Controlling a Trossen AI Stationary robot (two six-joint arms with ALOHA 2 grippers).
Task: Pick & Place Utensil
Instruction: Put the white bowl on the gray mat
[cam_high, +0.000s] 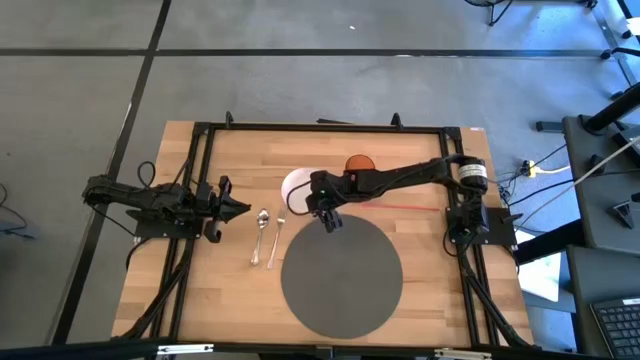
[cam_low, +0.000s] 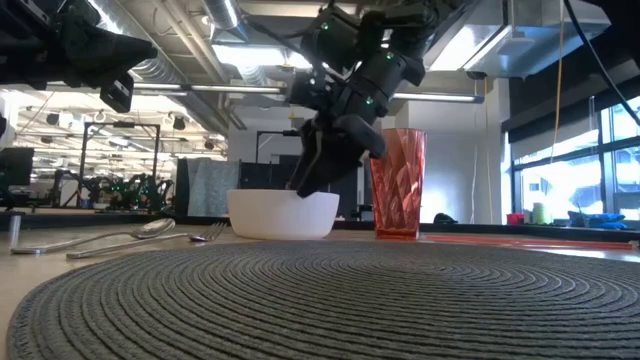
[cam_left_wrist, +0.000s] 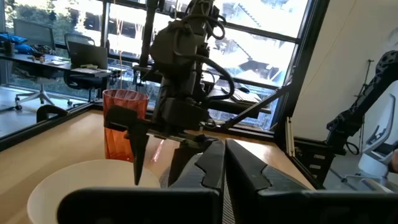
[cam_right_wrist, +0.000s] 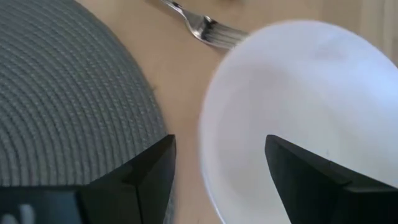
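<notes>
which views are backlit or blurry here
Low view: bright ceiling lights and windows silhouette the right tool over the white bowl. Left wrist view: backlit by windows. Right wrist view: bowl and fork soft, out of focus.

Wood-plank surface (cam_high: 420, 270), matt woven placemat (cam_high: 341, 275), shiny metal spoon (cam_high: 262, 221) and fork (cam_high: 277, 240), glossy white bowl (cam_right_wrist: 298, 106).

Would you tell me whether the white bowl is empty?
Empty as far as visible: the right wrist view shows the white bowl's bare interior between the right gripper's open fingers.
</notes>
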